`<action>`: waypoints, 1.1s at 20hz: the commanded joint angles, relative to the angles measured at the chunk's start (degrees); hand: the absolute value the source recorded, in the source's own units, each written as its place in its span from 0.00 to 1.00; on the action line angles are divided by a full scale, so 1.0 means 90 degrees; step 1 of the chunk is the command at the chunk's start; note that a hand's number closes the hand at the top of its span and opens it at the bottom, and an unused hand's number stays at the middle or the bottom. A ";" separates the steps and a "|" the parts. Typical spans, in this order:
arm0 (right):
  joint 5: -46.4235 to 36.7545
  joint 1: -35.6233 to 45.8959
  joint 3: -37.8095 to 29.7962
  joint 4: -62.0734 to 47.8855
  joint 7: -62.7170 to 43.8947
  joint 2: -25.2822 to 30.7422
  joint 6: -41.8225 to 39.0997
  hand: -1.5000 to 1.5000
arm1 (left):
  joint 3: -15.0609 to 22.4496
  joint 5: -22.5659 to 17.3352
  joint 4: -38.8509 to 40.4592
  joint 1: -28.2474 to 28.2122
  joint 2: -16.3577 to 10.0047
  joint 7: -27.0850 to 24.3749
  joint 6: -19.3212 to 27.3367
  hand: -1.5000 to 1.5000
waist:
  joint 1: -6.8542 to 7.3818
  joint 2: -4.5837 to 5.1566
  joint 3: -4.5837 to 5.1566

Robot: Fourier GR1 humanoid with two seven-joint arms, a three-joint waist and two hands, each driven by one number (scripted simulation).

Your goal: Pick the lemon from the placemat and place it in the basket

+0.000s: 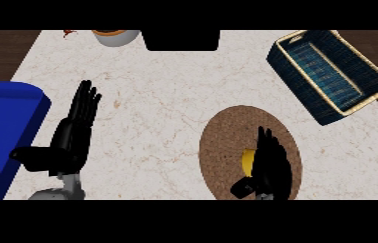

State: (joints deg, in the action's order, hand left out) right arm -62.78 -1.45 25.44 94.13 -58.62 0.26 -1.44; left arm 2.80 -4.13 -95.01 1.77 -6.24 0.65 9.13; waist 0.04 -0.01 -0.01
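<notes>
- The table (162,87) has a pale marbled top.
- A round brown placemat (221,142) lies at the lower right of the table.
- The lemon (249,158) is on the placemat, near its middle; only a yellow strip of it shows at the left side of the right hand.
- The right hand (272,162) is over the lemon and hides most of it. I cannot tell whether it has closed on the lemon or only covers it.
- The basket (289,69), dark blue with a tan rim, stands at the upper right, tilted in the view, apart from the placemat.
- The left hand (74,132) rests open at the left, fingers straight and pointing up the view, holding nothing.
- A blue object (18,122) lies at the left edge, just beside the left hand.
- A grey cup (118,38) and a black block (181,39) stand at the far edge.
</notes>
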 commanded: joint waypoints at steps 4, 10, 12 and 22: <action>0.0103 -0.0073 0.0190 -0.0274 -0.0051 -0.0027 0.0241 1.00 | -0.0165 0.0037 0.0383 0.0169 0.0191 -0.0269 -0.0092 0.50 | -0.0010 0.0000 0.0001; 0.0229 0.0168 -0.0021 -0.0478 0.0620 0.0226 -0.0457 1.00 | -0.0125 0.0058 0.0145 0.0061 0.0161 -0.0081 -0.0185 0.50 | -0.0006 -0.0001 0.0001; 0.0048 0.0535 0.0340 -0.1688 0.0423 -0.0024 0.0599 1.00 | -0.0326 0.0027 0.0097 0.0278 0.0010 0.0103 -0.0182 0.50 | 0.0019 0.0007 -0.0001; 0.0261 0.2949 -0.2334 -0.2626 -0.0921 0.0007 0.0039 1.00 | 0.0205 0.0206 -0.0171 0.0033 0.0272 -0.0097 -0.0286 0.50 | 0.0585 0.0327 -0.0011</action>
State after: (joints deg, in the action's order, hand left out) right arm -60.93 16.99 13.23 76.11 -59.29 0.57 -2.44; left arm 3.70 -2.34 -96.31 1.48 -3.98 0.15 7.23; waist 3.16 1.46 0.02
